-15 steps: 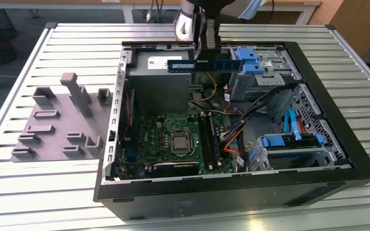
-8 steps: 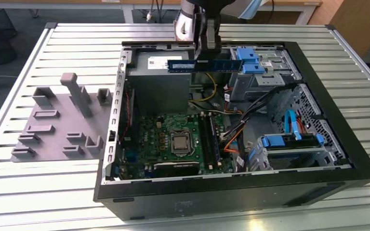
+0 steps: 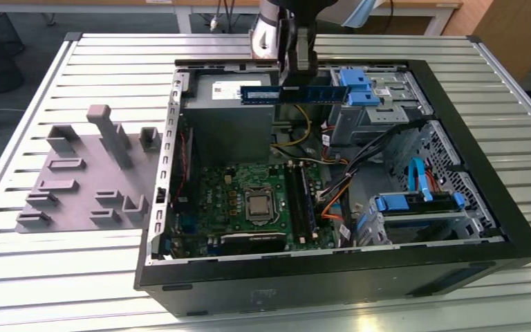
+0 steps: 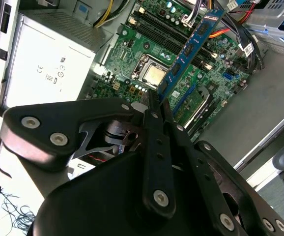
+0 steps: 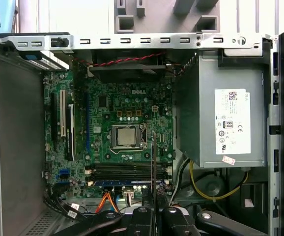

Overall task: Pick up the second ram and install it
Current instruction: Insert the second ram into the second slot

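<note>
The second ram (image 3: pixel 293 93) is a long dark-blue stick with black chips and a white label. It hangs level above the open computer case, over the motherboard, beside the grey power supply (image 3: pixel 229 114). My gripper (image 3: pixel 295 77) comes down from above and is shut on its middle. The second wrist view shows the ram (image 4: pixel 191 49) running out from my gripper (image 4: pixel 157 101) over the green motherboard (image 4: pixel 132 44). It appears edge-on (image 5: pixel 153 157) in the first wrist view, above the black memory slots (image 5: pixel 127 172). Those slots (image 3: pixel 301 200) lie beside the processor (image 3: pixel 259 205), well below the stick.
Another blue stick (image 5: pixel 127 183) sits in one slot. Light-blue drive brackets (image 3: pixel 358 86) and a drive cage (image 3: pixel 404 204) stand on the exterior view's right side of the case. Orange and black cables (image 3: pixel 334 200) run near the slots. A grey fixture block (image 3: pixel 90 173) rests on the slatted table.
</note>
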{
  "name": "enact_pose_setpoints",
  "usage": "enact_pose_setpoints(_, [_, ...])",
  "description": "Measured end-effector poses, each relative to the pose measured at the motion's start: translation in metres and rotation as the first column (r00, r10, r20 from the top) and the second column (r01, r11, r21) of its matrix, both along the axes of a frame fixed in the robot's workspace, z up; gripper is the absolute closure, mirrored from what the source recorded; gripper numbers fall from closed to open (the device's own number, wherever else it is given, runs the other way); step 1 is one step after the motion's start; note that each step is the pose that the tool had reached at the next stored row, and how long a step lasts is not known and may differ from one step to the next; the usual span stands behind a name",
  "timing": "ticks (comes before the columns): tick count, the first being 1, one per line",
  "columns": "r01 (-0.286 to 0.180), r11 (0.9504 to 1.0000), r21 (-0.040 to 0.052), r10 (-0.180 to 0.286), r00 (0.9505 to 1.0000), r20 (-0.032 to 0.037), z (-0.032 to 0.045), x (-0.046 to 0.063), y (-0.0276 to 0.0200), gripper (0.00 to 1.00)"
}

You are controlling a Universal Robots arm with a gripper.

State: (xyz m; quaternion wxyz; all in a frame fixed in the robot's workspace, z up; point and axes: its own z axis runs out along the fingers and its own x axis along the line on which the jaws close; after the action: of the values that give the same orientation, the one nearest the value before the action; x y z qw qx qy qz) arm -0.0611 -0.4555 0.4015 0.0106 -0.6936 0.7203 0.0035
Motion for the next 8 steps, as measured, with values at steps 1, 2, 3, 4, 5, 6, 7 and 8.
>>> enact_pose_setpoints(1, [0.003, 1.0000, 0.0000, -0.003, 1.0000, 0.0000, 0.0000, 0.0000, 0.0000, 0.86])
enact_pose_setpoints(2, [0.008, 1.0000, 0.0000, -0.008, 1.0000, 0.0000, 0.0000, 0.0000, 0.0000, 0.86])
enact_pose_setpoints(3, [0.017, 0.9999, 0.0001, -0.017, 0.9999, 0.0000, 0.0000, 0.0000, 0.0000, 0.86])
enact_pose_setpoints(4, [0.029, 0.9996, 0.0000, -0.029, 0.9996, 0.0000, -0.0001, 0.0000, 0.0000, 0.86])
enact_pose_setpoints(5, [0.043, 0.9991, 0.0000, -0.043, 0.9991, 0.0001, -0.0001, 0.0001, 0.0000, 0.86])
enact_pose_setpoints(6, [0.058, 0.9983, -0.0001, -0.058, 0.9983, 0.0000, -0.0002, 0.0000, 0.0000, 0.86])
enact_pose_setpoints(7, [0.076, 0.9971, -0.0002, -0.076, 0.9971, 0.0000, -0.0003, 0.0000, 0.0000, 0.86])
enact_pose_setpoints(8, [0.094, 0.9956, -0.0002, -0.094, 0.9956, 0.0000, -0.0004, 0.0000, 0.0000, 0.86])
